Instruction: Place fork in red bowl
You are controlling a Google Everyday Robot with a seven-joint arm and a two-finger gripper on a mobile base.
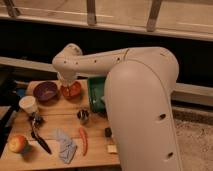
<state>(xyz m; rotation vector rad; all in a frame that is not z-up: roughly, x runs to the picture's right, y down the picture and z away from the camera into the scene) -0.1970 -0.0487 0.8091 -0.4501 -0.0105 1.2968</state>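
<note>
The big white arm (135,95) reaches from the right across the table (65,112) and bends down at its wrist, so that the claw (66,85) hangs directly over the red bowl (71,90), the right spot for dropping something into it. The claw itself is mostly hidden behind the wrist housing; its fingers are closed, and whether they pinch the fork cannot be made out, since no fork shows anywhere on the table or plainly in the bowl. My guess is that the fork is either in the claw or already down in the bowl beneath it. Just right of the claw sits a green bin (96,95), partly covered by the arm. To its left is the purple bowl (45,91), and further left and nearer the camera a white cup (28,104). Nearer the camera lie a small metal cup (83,116), a grey cloth (64,145), a black-handled tool (39,137), a red chili pepper (83,141) and, far left, an apple (18,144).
</note>
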